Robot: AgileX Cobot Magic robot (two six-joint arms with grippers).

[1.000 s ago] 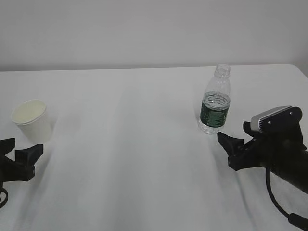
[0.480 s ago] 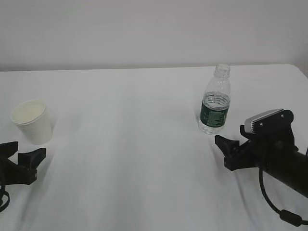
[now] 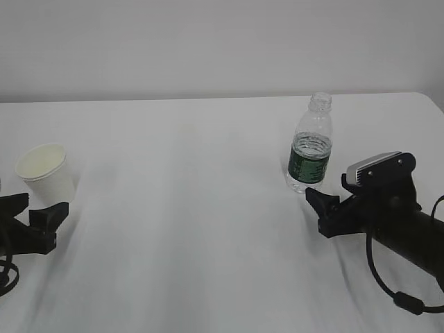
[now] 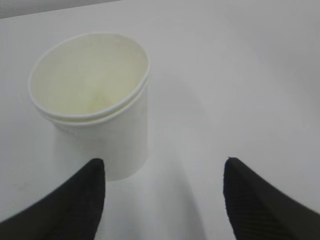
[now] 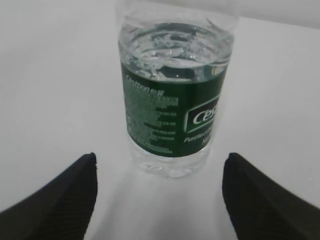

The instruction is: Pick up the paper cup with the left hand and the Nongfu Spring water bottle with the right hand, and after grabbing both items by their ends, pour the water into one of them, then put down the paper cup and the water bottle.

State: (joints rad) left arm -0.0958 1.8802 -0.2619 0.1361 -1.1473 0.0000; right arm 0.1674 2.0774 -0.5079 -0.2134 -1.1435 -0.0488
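Paper cup (image 3: 45,172), water bottle (image 3: 310,147) upright on table (image 3: 187,208), well apart

You see the paper cup (image 4: 95,105) standing upright on the white table (image 4: 240,75), its pale yellowish inside looking empty. The left hand (image 4: 162,172) has its two black fingertips (image 4: 75,200) wide apart, the left one near the cup base, not gripping it.
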